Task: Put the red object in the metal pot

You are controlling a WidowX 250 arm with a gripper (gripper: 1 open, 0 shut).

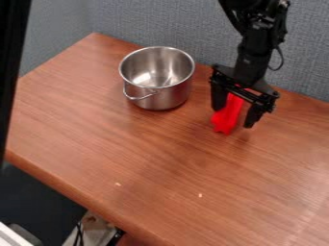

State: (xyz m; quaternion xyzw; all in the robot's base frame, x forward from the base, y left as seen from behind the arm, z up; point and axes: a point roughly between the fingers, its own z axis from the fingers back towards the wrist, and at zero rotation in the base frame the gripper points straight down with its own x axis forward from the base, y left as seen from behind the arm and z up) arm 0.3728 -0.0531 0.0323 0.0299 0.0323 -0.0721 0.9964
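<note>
The red object (228, 118) is between my gripper's fingers, right of the metal pot (157, 77). My gripper (238, 116) points straight down over it, one black finger on each side of the red block. The block's upper part is partly hidden by the fingers. I cannot tell whether the fingers touch it. The shiny steel pot stands upright and empty, its thin wire handle (137, 95) at the front-left.
The brown wooden table (141, 163) spans the view, its near edge running diagonally at the lower left. A grey wall stands behind the table. The black arm (264, 38) reaches down from the top right.
</note>
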